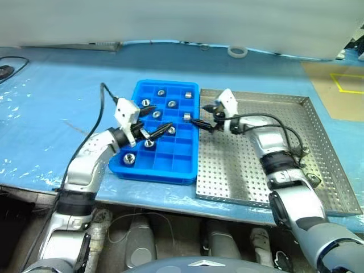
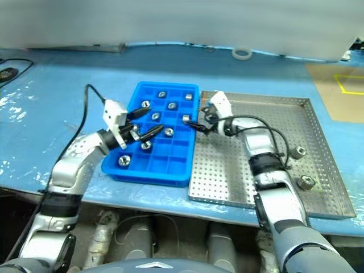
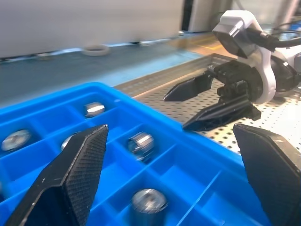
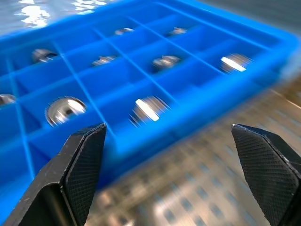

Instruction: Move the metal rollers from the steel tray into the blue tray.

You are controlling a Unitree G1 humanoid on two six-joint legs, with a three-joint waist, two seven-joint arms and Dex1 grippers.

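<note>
**Both grippers empty by the blue tray**

The left gripper (image 1: 152, 132) hangs spread wide over the blue tray (image 1: 136, 170), holding nothing. The right gripper (image 1: 203, 121) is spread wide and empty too, at the tray's edge, over the steel tray (image 1: 330, 148). Rollers (image 1: 129, 157) sit in the blue tray's boxes, below and beside the left gripper. The right eye view shows two rollers (image 2: 306, 182) in the steel tray, to the right of the right forearm. A tape ring (image 1: 237, 51) lies far past both grippers on the blue bench (image 1: 45, 114).
</note>
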